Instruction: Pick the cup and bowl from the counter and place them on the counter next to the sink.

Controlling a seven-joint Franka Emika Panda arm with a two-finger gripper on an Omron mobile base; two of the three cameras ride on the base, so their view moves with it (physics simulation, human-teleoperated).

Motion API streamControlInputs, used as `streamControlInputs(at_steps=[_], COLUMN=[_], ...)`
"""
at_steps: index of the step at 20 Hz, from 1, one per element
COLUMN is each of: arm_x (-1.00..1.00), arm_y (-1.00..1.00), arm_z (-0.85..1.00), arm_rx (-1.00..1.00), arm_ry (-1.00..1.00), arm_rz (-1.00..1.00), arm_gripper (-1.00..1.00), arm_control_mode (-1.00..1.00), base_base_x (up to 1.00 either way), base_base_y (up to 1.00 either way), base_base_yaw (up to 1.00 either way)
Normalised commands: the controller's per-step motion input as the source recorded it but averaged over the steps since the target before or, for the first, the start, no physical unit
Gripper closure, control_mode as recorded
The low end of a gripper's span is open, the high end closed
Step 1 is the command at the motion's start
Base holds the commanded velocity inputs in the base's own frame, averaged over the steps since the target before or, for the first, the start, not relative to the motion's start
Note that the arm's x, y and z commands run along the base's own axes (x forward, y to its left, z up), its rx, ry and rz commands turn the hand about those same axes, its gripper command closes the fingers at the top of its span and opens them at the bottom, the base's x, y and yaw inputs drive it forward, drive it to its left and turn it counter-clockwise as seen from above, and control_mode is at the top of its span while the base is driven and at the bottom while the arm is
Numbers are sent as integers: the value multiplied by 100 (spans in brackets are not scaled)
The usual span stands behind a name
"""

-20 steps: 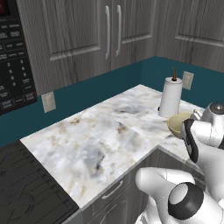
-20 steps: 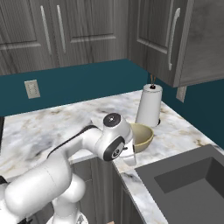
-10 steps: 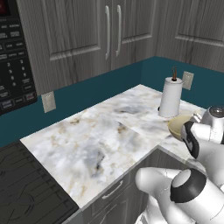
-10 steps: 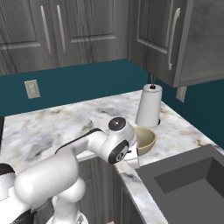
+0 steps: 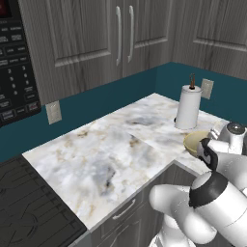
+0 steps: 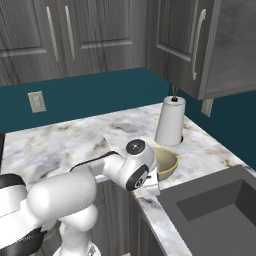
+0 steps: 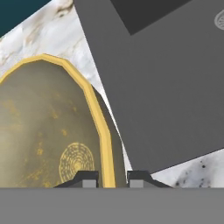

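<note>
The tan-yellow bowl takes up the left of the hand view. Its rim runs down between the two fingertips of my gripper, which is shut on that rim. From the base cameras the bowl is over the marble counter, just in front of the paper-towel roll, with my wrist covering its near side. The dark grey sink lies right beside the bowl. I cannot tell whether the bowl is off the counter. The cup is out of view.
A white paper-towel roll stands upright behind the bowl near the corner. The black stovetop is at the far left, under a dark microwave panel. Grey cabinets hang above the teal backsplash.
My wrist and forearm have swung a little toward the sink, and the bowl has shifted slightly with them. The gripper has stayed shut on the rim.
</note>
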Motion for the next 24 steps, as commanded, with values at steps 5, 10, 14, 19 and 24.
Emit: streamControlInputs(at_steps=[5, 10, 14, 19, 24], arm_x=[2, 0, 0, 0, 0], arm_y=[0, 0, -1, 0, 0], arm_z=[-17, -23, -18, -11, 0], arm_rx=[0, 0, 0, -1, 0], arm_ry=[0, 0, 0, 0, 1], arm_rz=[0, 0, 0, 0, 0], arm_gripper=[100, 100, 100, 100, 100], arm_control_mode=[-100, -100, -100, -100, -100], base_base_x=[0, 0, 0, 0, 0], base_base_y=[0, 0, 0, 0, 0], base_base_yaw=[0, 0, 0, 0, 0])
